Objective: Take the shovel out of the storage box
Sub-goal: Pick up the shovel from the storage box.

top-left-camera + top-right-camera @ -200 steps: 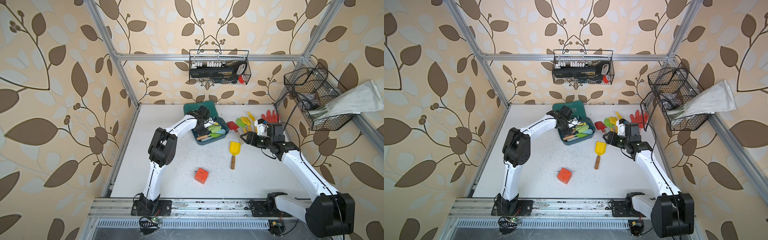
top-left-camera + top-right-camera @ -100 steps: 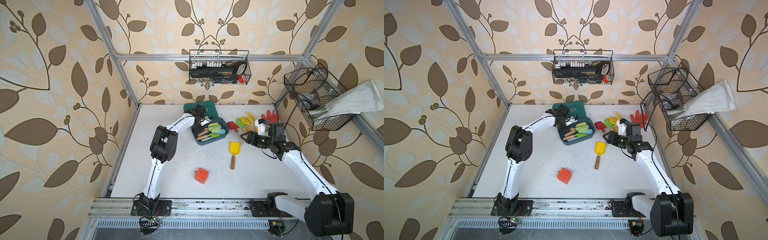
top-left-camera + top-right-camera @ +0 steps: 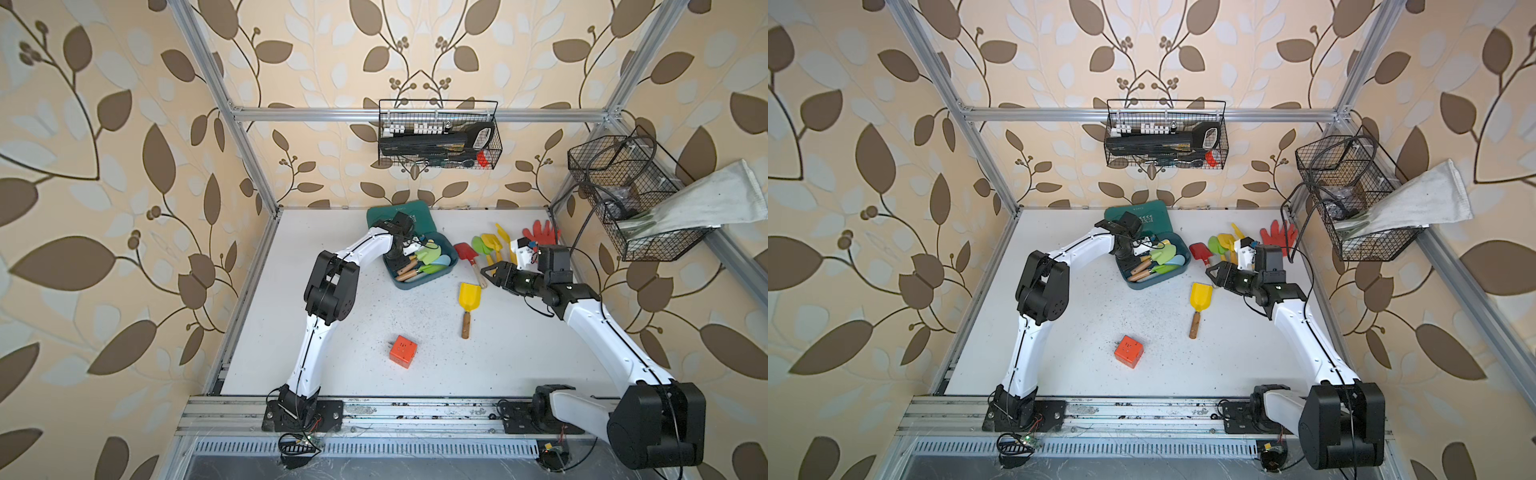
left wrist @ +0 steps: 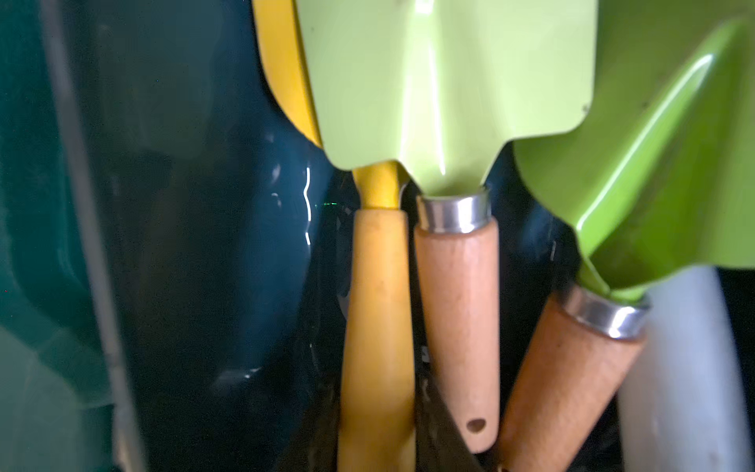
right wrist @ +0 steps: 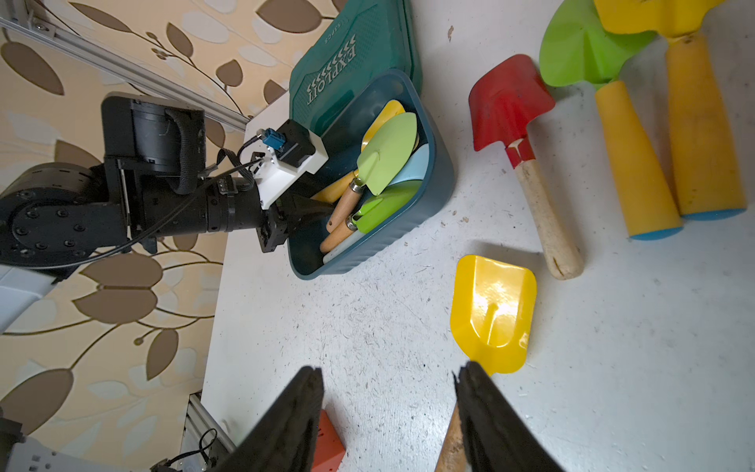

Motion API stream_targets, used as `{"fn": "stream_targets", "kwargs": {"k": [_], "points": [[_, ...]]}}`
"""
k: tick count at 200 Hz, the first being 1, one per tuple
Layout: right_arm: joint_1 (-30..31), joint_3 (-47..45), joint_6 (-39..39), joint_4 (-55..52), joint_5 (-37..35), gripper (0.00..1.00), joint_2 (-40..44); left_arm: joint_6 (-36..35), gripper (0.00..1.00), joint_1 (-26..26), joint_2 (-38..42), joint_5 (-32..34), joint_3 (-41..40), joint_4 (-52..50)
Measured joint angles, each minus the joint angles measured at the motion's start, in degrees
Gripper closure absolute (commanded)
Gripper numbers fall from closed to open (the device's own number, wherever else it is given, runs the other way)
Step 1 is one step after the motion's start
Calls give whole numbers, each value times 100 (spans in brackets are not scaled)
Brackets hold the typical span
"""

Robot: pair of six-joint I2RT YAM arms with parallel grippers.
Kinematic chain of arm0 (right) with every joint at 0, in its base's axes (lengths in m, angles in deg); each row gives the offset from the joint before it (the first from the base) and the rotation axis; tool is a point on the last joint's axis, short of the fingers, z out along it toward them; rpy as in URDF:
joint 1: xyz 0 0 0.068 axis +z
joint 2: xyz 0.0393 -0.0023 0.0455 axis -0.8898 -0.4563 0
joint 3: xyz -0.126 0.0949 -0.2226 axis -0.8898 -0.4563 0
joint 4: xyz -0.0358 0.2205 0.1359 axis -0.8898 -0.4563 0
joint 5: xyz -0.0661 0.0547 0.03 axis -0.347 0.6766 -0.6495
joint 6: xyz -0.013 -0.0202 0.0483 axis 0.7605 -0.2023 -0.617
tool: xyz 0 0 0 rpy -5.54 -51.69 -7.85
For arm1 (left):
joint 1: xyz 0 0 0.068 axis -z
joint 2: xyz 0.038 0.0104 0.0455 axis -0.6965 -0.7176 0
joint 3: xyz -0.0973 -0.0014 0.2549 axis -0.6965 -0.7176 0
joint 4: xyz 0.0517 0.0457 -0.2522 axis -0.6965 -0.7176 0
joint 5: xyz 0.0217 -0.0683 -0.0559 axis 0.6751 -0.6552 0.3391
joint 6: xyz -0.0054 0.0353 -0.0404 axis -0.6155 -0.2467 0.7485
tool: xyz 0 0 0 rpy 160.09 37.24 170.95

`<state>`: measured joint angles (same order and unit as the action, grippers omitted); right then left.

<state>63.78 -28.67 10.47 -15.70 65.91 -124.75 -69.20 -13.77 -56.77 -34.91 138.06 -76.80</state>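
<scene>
The dark teal storage box (image 3: 420, 283) (image 3: 1156, 283) (image 5: 388, 241) stands at the back of the table with several shovels inside. My left gripper (image 3: 398, 262) (image 3: 1128, 257) (image 5: 310, 209) (image 4: 378, 429) reaches down into its left end. It is shut on the yellow wooden handle of a yellow shovel (image 4: 376, 306) (image 5: 384, 114). That shovel lies partly under a light green shovel (image 4: 445, 81) (image 5: 388, 151) and beside a darker green one (image 4: 653, 163). My right gripper (image 3: 488, 272) (image 3: 1212, 274) (image 5: 388, 380) hovers open and empty over the table, right of the box.
A yellow shovel (image 3: 469, 297) (image 5: 492, 310) lies on the table beside the right gripper. A red shovel (image 3: 464, 251), green and yellow tools (image 3: 488, 243) and a red glove (image 3: 540, 232) lie behind. The green tool case (image 3: 419, 216) touches the box. An orange cube (image 3: 402, 351) sits near the front.
The left gripper has settled lower in the box's left end and its jaws have closed on the yellow handle. The right arm has not moved.
</scene>
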Motion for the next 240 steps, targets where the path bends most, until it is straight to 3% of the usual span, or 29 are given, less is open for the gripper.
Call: {"fn": "stream_targets", "kwargs": {"k": [54,123,174,209,240], "points": [[-111,-24,-63,111,297,44,-280,105,90,-2,321,-122,-219,37],[-232,-122,-116,157,439,44,-330,271,90,-2,1440,-400,-487,-11],[-310,-184,-157,240,529,44,-330,369,93,-2,1637,-389,-730,-28],[-330,-188,-175,260,546,44,-330,796,95,-2,1718,-409,-811,26],[-330,-208,-175,280,564,44,-330,1574,95,-2,2312,-623,-1405,417]]}}
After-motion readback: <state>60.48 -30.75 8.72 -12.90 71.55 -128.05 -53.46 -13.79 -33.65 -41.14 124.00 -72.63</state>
